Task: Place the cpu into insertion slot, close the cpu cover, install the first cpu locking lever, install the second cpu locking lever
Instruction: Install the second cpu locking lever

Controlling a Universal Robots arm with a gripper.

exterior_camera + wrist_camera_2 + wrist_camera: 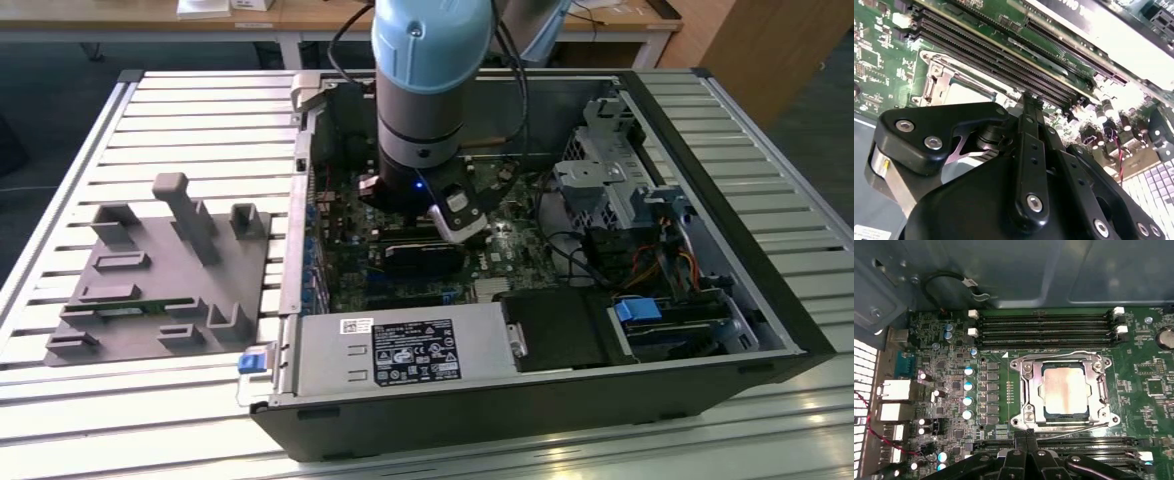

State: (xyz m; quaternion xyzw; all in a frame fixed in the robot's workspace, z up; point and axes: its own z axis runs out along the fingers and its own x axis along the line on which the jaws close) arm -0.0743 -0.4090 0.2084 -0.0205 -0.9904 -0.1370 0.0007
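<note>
While the tool (1026,440) hangs low over the motherboard (954,385), its fingers drawn together on nothing, the insertion slot (1024,385) lies just beyond their tips. Inside that slot sits the cpu (1063,392), flat, its beige-silver top showing through the window of the cpu cover (1096,390), which lies shut over it. Thin wire locking levers (1074,426) run along the slot's edges.

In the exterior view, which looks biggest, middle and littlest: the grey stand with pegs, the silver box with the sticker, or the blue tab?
1. Grey stand with pegs, biggest.
2. Silver box with the sticker; it sits nearer the camera, so this is close.
3. Blue tab, clearly littlest.
</note>
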